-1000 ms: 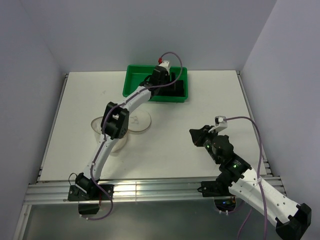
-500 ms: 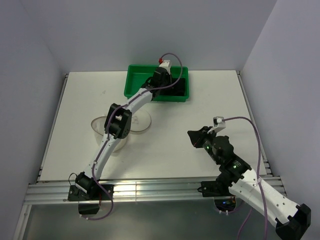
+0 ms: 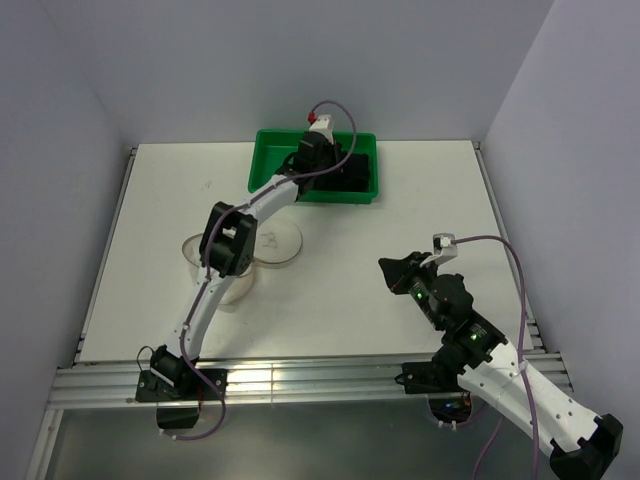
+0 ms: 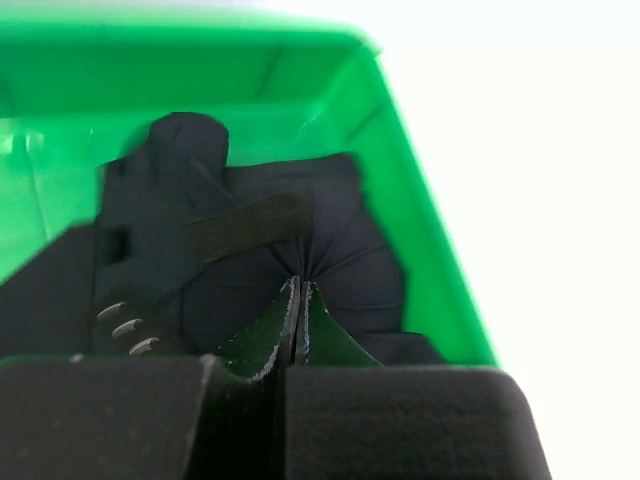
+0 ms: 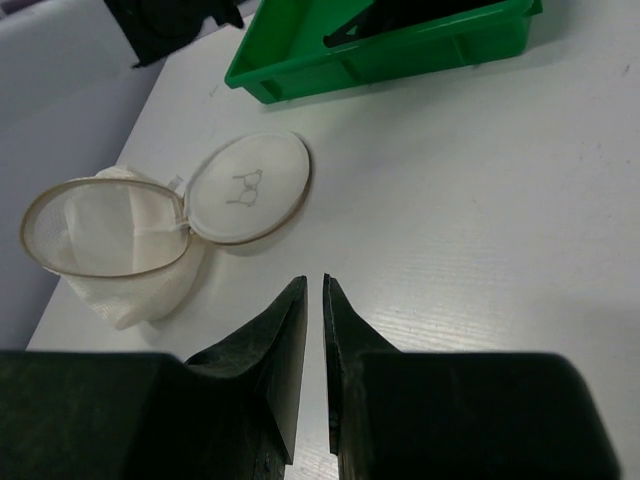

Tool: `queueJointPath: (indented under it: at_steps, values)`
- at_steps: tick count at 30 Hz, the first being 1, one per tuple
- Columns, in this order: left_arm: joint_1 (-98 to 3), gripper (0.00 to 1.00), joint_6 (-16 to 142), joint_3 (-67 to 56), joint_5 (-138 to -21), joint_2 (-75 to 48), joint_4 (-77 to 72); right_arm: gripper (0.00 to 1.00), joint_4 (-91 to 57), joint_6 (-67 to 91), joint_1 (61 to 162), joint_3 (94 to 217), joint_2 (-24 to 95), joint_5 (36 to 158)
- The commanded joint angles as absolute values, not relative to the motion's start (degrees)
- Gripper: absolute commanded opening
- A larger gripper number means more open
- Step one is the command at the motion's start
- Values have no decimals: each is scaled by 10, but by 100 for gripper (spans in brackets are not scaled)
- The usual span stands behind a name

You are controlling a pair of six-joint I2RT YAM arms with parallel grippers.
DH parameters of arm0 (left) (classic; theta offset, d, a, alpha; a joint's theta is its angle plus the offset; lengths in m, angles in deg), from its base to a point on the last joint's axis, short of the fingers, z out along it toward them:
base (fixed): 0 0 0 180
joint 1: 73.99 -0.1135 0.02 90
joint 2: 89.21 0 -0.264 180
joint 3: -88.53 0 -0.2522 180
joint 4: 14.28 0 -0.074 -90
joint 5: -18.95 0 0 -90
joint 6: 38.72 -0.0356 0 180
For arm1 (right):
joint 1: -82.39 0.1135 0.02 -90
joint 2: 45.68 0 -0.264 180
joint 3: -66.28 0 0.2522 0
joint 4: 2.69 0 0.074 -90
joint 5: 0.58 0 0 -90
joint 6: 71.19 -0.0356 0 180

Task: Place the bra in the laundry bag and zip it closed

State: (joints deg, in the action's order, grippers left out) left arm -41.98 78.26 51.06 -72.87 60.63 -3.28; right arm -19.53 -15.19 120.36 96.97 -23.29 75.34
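Note:
The black bra lies bunched in the green tray, with a strap across its top. My left gripper is shut, and the bra's fabric puckers into its closed tips. From above, the left arm reaches into the tray over the bra. The white mesh laundry bag lies open on the table, its round lid flipped to the right. My right gripper hovers well above bare table, well to the right of the bag, its jaws a narrow gap apart with nothing between them.
The laundry bag sits left of centre, partly under the left arm's elbow. The right gripper hangs over the table's right half. The tray stands at the table's far edge against the back wall.
The left gripper has closed on the bra's fabric inside the tray, and its wrist has shifted slightly. The right arm has barely moved.

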Motion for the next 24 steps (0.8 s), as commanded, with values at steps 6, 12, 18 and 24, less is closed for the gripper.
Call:
queueJointPath:
  at_steps: [6,12,18,24]
  values:
    - [-396,0,799,453,-792,388,-139,19,-182,-152,1201,1006,-239,735]
    - [-346,0,798,327,-830,273,-132,19,-219,-145,1201,1036,-276,706]
    - [-277,0,791,149,-878,136,-156,19,-273,-143,1201,1069,-349,652]
    - [-254,0,855,15,-998,50,-232,20,-296,-142,1201,1079,-422,593]
